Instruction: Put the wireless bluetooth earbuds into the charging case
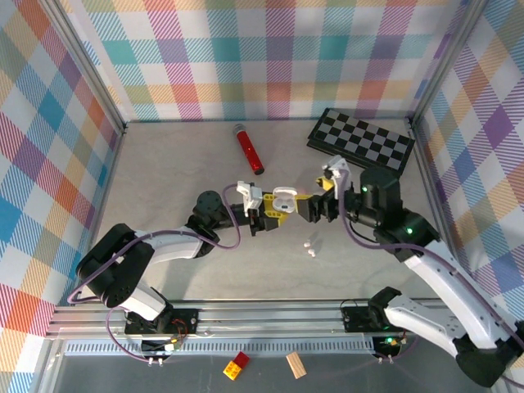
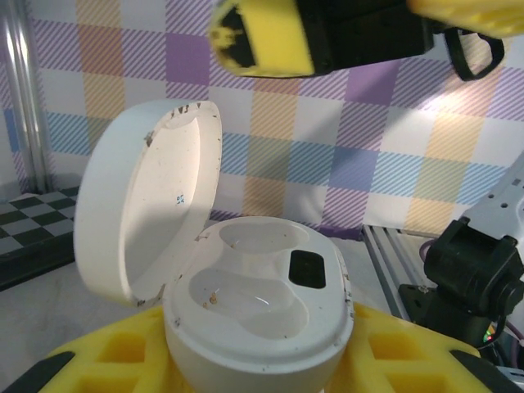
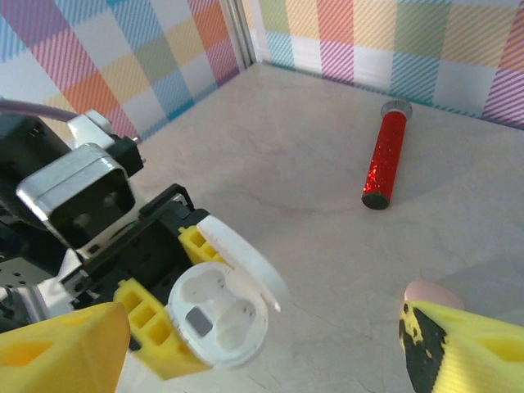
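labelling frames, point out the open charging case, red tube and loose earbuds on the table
charging case point(image 2: 254, 286): left wrist view, top face of its base
red tube point(image 3: 385, 155): right wrist view, middle of its body
earbuds point(image 1: 309, 245): top external view, upper of the two

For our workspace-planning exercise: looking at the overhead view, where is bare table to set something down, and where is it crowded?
Free: the wide patch between the left wall and the red tube; the far strip between that tube and the checkerboard. Crowded: mid-table, where the left gripper holds the open charging case facing the right gripper, earbuds lying just nearer.
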